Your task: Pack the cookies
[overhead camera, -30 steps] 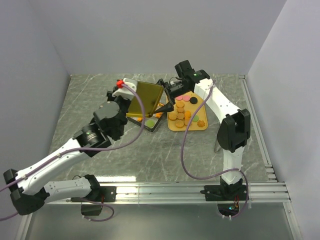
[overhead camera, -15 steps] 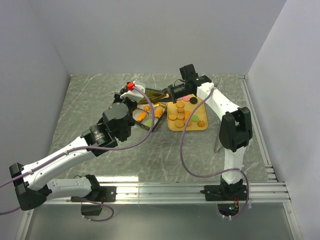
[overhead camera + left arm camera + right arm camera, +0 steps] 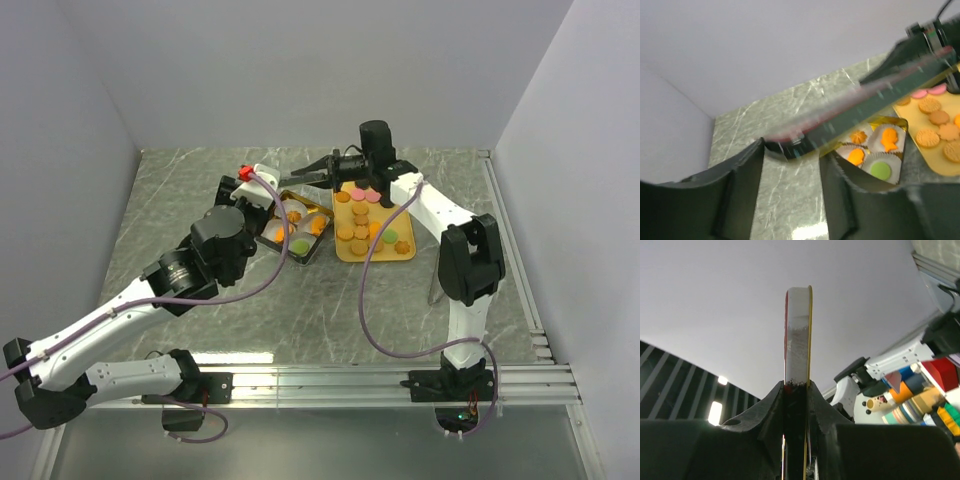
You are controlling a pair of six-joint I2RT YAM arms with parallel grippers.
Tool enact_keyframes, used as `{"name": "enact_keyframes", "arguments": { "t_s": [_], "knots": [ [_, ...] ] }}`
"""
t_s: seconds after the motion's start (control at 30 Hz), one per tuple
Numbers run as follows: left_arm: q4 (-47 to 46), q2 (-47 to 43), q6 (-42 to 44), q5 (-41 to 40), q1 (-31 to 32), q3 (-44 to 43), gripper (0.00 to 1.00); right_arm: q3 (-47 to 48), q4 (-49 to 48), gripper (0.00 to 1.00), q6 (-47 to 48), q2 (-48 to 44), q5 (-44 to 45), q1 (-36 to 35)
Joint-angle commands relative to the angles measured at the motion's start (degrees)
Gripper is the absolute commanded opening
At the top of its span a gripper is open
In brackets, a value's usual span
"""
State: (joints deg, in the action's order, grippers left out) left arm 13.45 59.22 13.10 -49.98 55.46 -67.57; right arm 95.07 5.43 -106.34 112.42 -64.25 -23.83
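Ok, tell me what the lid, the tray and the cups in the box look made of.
The lid: a thin rigid sheet with a gold edge, likely painted metal. The tray: flat, matte yellow-orange, probably plastic or card; the look leaves it open. The cups: white with pleated walls, so paper.

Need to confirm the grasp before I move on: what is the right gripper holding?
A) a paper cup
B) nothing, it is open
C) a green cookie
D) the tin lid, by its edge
D: in the right wrist view the right gripper is shut on the thin edge of the tin lid, which stands edge-on between its fingers.
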Motion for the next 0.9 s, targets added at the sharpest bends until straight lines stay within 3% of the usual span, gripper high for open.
{"name": "enact_keyframes", "arguments": {
  "t_s": [0.0,0.27,0.6,0.7,0.87],
  "knots": [
    [4.55,-1.21,-3.61,4.53,-0.09,-1.95,0.55,-0.41,-16.49,0.00,-8.95,-3.79,3.07,1.16],
    [9.13,-1.56,-5.72,8.49,0.00,-3.27,0.72,0.73,-17.30,0.00,-8.18,-3.52,6.94,5.46],
    [12.56,0.10,-7.65,14.90,-0.35,-4.50,0.78,-4.27,-11.85,0.00,1.93,-9.04,14.67,17.50],
    [13.97,1.42,-11.61,18.85,-3.34,-4.50,0.77,-5.07,-8.86,0.00,6.05,-11.87,15.82,21.90],
    [12.83,4.13,-20.56,32.38,-17.65,-2.48,0.70,-5.50,0.89,0.00,15.88,-15.73,14.77,27.52]
  ]
}}
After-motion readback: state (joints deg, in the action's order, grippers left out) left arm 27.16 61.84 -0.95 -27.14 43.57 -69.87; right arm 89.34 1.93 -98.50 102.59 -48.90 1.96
